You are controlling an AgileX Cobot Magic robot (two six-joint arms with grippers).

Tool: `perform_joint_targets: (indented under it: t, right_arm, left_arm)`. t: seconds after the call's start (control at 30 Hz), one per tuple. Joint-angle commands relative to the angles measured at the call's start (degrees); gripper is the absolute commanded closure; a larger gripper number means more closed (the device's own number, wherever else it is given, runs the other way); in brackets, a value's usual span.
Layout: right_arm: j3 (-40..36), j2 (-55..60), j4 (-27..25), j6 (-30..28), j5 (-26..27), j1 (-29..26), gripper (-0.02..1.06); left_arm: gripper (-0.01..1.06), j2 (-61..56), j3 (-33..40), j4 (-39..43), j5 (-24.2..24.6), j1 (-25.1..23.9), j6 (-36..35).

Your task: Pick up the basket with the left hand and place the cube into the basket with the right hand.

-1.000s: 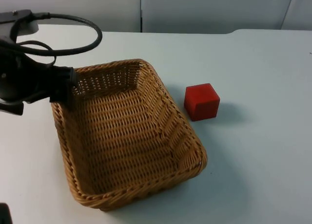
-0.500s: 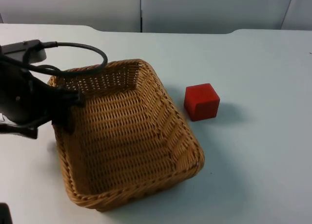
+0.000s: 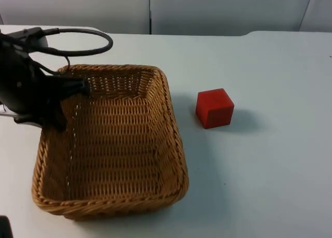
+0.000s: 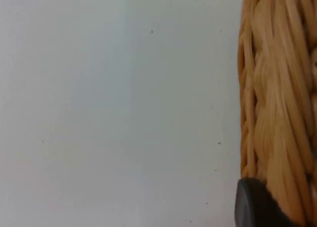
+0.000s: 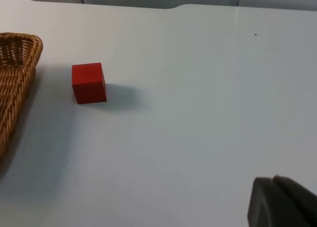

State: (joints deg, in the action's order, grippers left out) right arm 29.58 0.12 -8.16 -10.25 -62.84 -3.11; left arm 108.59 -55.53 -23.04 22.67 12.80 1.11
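Fingers of the left gripper (image 3: 70, 95) are clamped on the far left rim of the basket (image 3: 111, 144), which is held just above the white table (image 3: 270, 160). Whether the right gripper (image 5: 282, 202) is open cannot be told; it waits well away from the red cube (image 3: 214, 108). The pickup is under way; the cube's placing remains. Since earlier frames, the basket has been swung leftward, away from the cube.

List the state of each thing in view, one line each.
Basket: upright, nothing in it, gripped at its far-left rim.
Cube: on the table, apart from the basket, untouched.
Left tool: shut on the basket rim.
Right tool: waiting above the table, away from the cube.
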Motion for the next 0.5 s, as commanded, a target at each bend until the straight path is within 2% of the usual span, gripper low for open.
perform_joint_targets:
  t: [0.0,0.37,0.43,0.47]
  right_arm:
    - [-0.18,-0.12,0.12,-0.04,0.52,-0.39,1.05]
    - [-0.18,-0.12,0.12,-0.04,0.52,-0.39,1.05]
    - [-0.18,-0.12,0.12,-0.04,0.52,-0.39,1.05]
    - [-0.18,-0.12,0.12,-0.04,0.52,-0.39,1.05]
  left_arm:
    - [1.05,-1.31,-1.32,0.88,2.85,0.04,0.42]
    - [1.05,-12.57,-2.70,-0.73,7.57,-0.94,0.76]
    - [1.05,-13.55,-2.70,-5.67,8.69,-2.40,5.30]
    - [1.05,-13.55,-2.70,-5.67,8.69,-2.40,5.30]
